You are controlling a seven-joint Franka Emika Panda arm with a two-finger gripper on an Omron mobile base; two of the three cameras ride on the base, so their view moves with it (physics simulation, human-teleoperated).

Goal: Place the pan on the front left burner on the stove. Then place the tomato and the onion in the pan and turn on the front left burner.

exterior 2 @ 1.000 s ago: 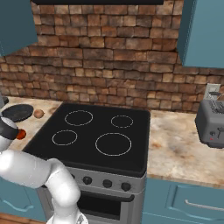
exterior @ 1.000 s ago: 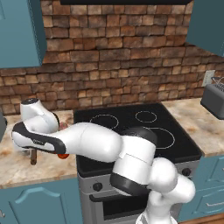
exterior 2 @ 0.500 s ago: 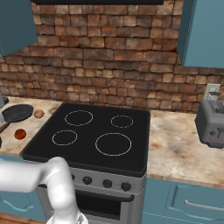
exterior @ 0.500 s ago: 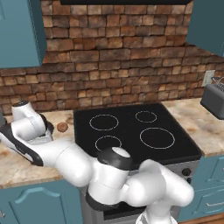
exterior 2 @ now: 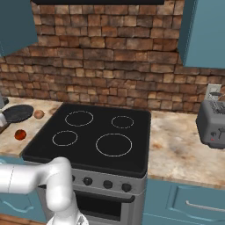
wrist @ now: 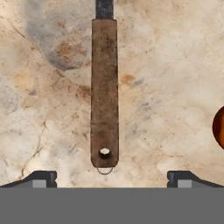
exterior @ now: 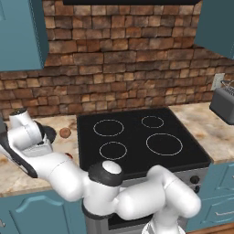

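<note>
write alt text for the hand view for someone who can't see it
A brown wooden pan handle lies lengthwise on a mottled beige counter, centred between the open end effector fingertips at the bottom. A red tomato peeks in at the right edge.

The stove [exterior 2: 88, 149] is showing a black glass top with thin white rings, a grey steel front and black knobs. Left of the stove, the counter [exterior 2: 39, 127] is wearing mottled beige with rusty and grey blotches. On it, the pan [exterior 2: 17, 113] is looking dark grey with a worn brown handle [wrist: 104, 92], the tomato [exterior 2: 19, 134] is glowing red, and the onion [exterior 2: 38, 114] is showing tan-brown. Behind the stove, brown bricks are patterning the wall [exterior 2: 110, 57].
</note>
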